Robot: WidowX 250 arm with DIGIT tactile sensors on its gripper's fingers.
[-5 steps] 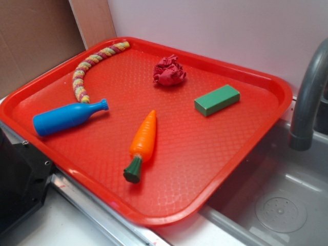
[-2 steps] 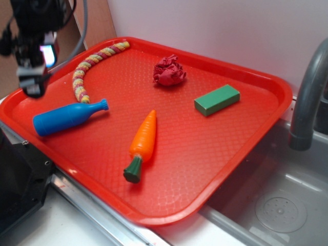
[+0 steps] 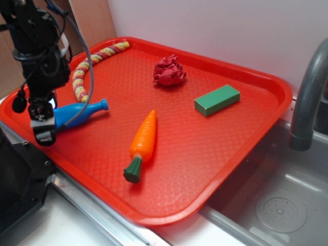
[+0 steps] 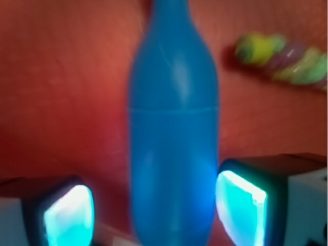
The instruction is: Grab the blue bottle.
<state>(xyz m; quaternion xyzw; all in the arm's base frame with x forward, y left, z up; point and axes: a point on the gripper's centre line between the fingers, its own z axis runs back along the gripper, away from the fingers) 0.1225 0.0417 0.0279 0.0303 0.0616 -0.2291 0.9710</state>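
Between the gripper's [image 4: 154,215] spread fingers [image 4: 241,207], the blue bottle [image 4: 173,133], flat on the red tray [image 3: 215,143].

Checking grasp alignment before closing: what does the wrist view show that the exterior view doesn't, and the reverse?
Only the wrist view shows the two fingertips apart, one on each side of the blue bottle, with a gap on the left side only. Only the exterior view shows the carrot, green block, red cloth and the tray's rim, with the gripper over the bottle's base. Both show the bottle, the braided rope and the tray.
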